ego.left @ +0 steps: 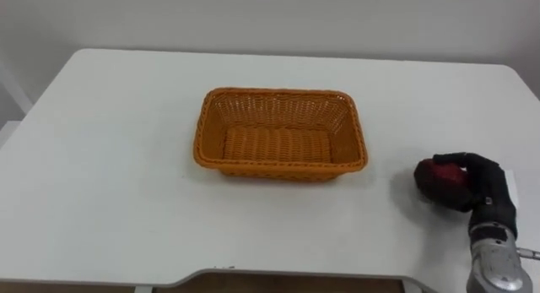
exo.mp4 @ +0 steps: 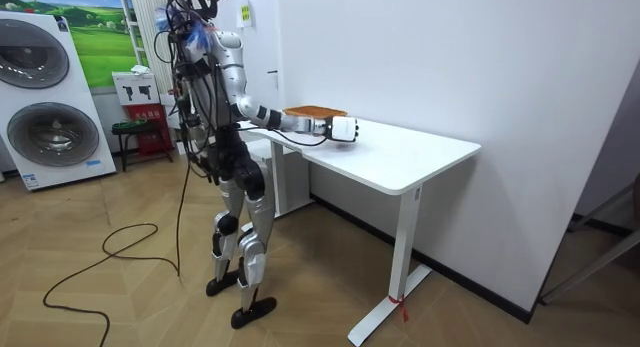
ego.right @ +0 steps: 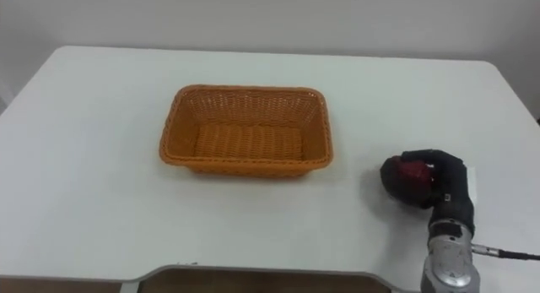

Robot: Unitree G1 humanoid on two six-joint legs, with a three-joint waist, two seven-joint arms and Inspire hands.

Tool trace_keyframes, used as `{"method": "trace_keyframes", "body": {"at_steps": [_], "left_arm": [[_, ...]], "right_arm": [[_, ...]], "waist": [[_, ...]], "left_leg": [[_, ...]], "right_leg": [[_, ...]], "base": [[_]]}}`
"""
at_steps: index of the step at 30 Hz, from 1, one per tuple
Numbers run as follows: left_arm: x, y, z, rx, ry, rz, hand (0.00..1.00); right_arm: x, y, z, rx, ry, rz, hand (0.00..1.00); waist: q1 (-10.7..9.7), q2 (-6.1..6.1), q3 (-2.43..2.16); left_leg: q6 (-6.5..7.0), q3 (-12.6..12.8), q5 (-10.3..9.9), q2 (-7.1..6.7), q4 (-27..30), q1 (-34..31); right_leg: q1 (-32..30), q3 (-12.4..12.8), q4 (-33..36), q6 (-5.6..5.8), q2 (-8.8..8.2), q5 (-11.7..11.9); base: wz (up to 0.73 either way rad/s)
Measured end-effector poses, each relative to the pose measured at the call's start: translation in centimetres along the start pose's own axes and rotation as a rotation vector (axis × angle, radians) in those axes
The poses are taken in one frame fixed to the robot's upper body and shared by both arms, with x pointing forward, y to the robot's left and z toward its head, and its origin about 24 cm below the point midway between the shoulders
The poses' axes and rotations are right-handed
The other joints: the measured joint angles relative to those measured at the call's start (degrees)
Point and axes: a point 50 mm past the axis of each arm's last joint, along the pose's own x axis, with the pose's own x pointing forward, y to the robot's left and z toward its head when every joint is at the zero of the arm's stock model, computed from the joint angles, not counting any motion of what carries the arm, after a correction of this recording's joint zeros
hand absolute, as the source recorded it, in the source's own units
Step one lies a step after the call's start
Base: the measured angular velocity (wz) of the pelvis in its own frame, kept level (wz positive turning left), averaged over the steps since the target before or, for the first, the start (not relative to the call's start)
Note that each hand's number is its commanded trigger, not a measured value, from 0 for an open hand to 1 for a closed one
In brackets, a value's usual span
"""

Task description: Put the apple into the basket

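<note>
A dark red apple rests low over the white table at its right side. My right hand comes in from the lower right, its dark fingers curled round the apple. An empty orange wicker basket stands in the middle of the table, well to the left of the apple. In the room view I stand at the table's long edge with my right hand reaching over the top beside the basket.
A white wall runs behind the table's far edge. The table's near edge has a curved cut-out. In the room view, washing machines and a red stool stand behind me.
</note>
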Motion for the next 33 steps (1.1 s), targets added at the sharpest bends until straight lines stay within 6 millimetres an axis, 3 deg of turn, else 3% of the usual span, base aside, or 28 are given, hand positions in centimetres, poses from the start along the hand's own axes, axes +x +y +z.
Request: {"method": "trace_keyframes", "body": {"at_steps": [5, 12, 24, 29, 30, 31, 32, 33], "left_arm": [[0.1, 0.0, 0.3, 0.001, -0.004, 0.001, 0.0], [0.0, -0.3, 0.4, 0.033, -0.014, 0.004, 0.0], [0.1, -0.7, 0.9, 0.057, -0.029, -0.032, 0.0], [0.1, -0.8, 1.0, 0.068, -0.034, -0.037, 0.0], [0.1, -0.8, 1.1, 0.068, -0.035, -0.037, 0.0], [0.1, -0.8, 1.1, 0.068, -0.035, -0.037, 0.0], [0.2, -0.7, 1.4, 0.068, -0.041, -0.035, 0.0], [0.2, -0.7, 1.3, 0.068, -0.04, -0.036, 0.0]], "right_arm": [[0.2, 0.5, 2.9, 0.079, -0.112, 0.019, 1.0], [0.3, 2.3, 6.0, 0.1, -0.237, 0.102, 1.0], [0.0, 4.0, 9.9, 0.11, -0.391, 0.215, 1.0], [-0.3, 5.4, 10.0, 0.094, -0.399, 0.299, 1.0], [-0.3, 5.5, 10.1, 0.092, -0.401, 0.313, 0.69], [-0.3, 5.5, 10.1, 0.09, -0.403, 0.317, 0.16], [-0.3, 5.6, 10.3, 0.087, -0.41, 0.32, 0.0], [-0.2, 5.8, 10.6, 0.089, -0.421, 0.326, 0.0]], "waist": [[1.3, 0.09, 0.06], [1.3, 0.24, 0.18], [2.8, -0.71, 0.13], [3.1, -0.68, 0.15], [3.5, -0.58, 0.21], [3.7, -0.52, 0.24], [4.1, -0.43, 0.29], [4.3, -0.32, 0.37]], "left_leg": [[0.0, 0.0, 0.0, 0.0, -0.2, 0.1], [-0.02, -0.1, 0.0, 0.01, 0.0, -0.8], [-0.03, -0.9, 0.0, 0.0, 0.0, -0.9], [-0.03, -1.1, 0.0, 0.0, 0.0, -0.7], [-0.03, -1.1, 0.0, 0.0, 0.0, -0.7], [-0.04, -1.1, 0.0, 0.0, 0.0, -0.7], [-0.05, -1.1, 0.0, 0.0, 0.0, -0.7], [-0.09, -1.1, 0.1, 0.02, 0.0, -0.8]], "right_leg": [[0.0, 0.0, -0.1, 0.0, 0.02, 0.0], [-0.7, -0.1, 0.0, 0.0, 0.02, 0.0], [-0.5, -0.7, -0.1, 0.0, 0.01, 0.0], [-0.2, -1.0, -0.1, -0.01, 0.0, 0.0], [-0.2, -1.0, -0.1, 0.0, -0.02, 0.0], [-0.2, -1.1, -0.1, 0.0, -0.03, 0.0], [-0.3, -1.1, -0.1, -0.01, -0.04, 0.0], [-0.3, -1.2, -0.1, 0.0, -0.05, 0.0]], "base": [[0.0], [0.0], [0.02], [0.01], [0.0], [0.0], [0.0], [0.0]]}}
